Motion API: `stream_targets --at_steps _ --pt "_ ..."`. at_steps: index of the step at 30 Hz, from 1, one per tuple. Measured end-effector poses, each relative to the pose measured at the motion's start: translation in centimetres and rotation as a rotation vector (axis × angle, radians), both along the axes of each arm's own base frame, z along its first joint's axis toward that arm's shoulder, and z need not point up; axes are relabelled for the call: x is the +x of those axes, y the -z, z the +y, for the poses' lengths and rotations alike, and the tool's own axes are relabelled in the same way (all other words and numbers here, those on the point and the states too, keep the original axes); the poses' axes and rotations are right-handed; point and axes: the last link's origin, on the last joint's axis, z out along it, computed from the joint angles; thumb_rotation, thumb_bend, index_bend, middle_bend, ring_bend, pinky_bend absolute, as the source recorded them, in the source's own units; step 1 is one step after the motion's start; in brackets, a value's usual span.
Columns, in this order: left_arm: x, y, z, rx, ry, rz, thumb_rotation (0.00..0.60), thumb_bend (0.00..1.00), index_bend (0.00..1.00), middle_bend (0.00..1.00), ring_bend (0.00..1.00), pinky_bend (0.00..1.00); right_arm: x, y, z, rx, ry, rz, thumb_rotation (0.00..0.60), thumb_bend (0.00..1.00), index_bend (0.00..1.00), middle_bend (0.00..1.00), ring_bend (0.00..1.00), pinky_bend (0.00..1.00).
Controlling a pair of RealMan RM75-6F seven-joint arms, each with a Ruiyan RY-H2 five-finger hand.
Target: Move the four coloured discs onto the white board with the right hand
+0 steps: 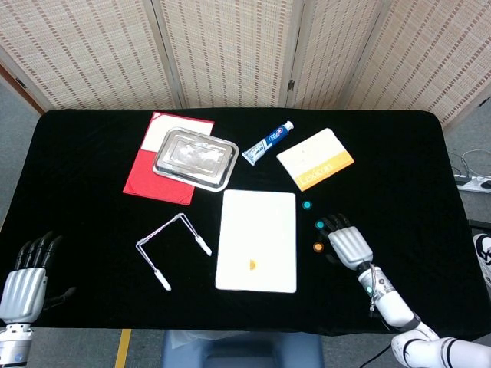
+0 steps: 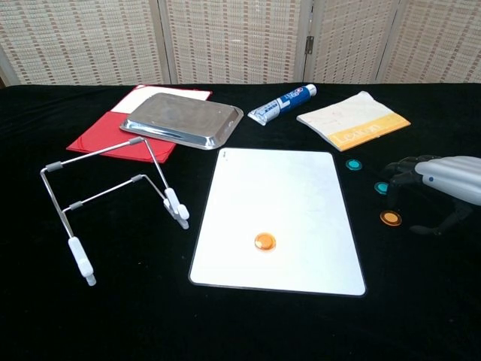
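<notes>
We saw one orange disc (image 1: 252,265) lying on the white board (image 1: 257,218). Three more (two teal discs (image 1: 307,205), another orange one (image 1: 318,247)) sat on the black cloth (image 1: 92,169) beside the board's right edge. Our right hand (image 1: 349,242) was just beside them, fingers spread, holding nothing. Our left hand (image 1: 27,276) hovered open at the table's near-left corner.

Desk (image 1: 92,153) w/ black cloth over whole top, filling most of head view. Behind it, folding screen (image 1: 230,46) of woven beige panels in pale frames, hinge visible btwn two panels. Grey floor (image 1: 15,115) at left & right edges. Yellow tape strip (image 1: 123,346) on floor below desk front. At far right, what looks like white power strip (image 1: 474,182) w/ cables. Even, soft lighting.
</notes>
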Motion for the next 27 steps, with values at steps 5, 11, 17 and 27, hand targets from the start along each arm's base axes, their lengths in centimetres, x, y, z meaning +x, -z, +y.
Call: stream_targets --at_steps 5,11,17,27 --pt "-0.08 0.02 0.03 0.000 -0.003 0.000 0.600 0.14 0.07 0.00 0.05 0.00 0.24 0.33 -0.24 0.003 -0.008 -0.005 0.600 0.39 0.41 0.14 0.00 0.00" --pt "-0.17 0.21 0.01 -0.009 -0.004 0.001 0.600 0.14 0.07 0.00 0.05 0.00 0.33 0.65 -0.38 0.005 -0.007 0.000 0.600 0.39 0.43 0.15 0.00 0.00" --pt "-0.30 0.21 -0.03 -0.007 -0.006 -0.003 0.600 0.14 0.07 0.00 0.05 0.00 0.42 0.88 -0.59 0.005 -0.004 0.006 0.600 0.39 0.45 0.16 0.00 0.00" --pt "-0.45 0.24 -0.14 -0.006 -0.008 -0.007 0.600 0.14 0.07 0.00 0.05 0.00 0.59 0.83 -0.57 -0.006 -0.005 -0.002 0.600 0.39 0.48 0.18 0.00 0.00"
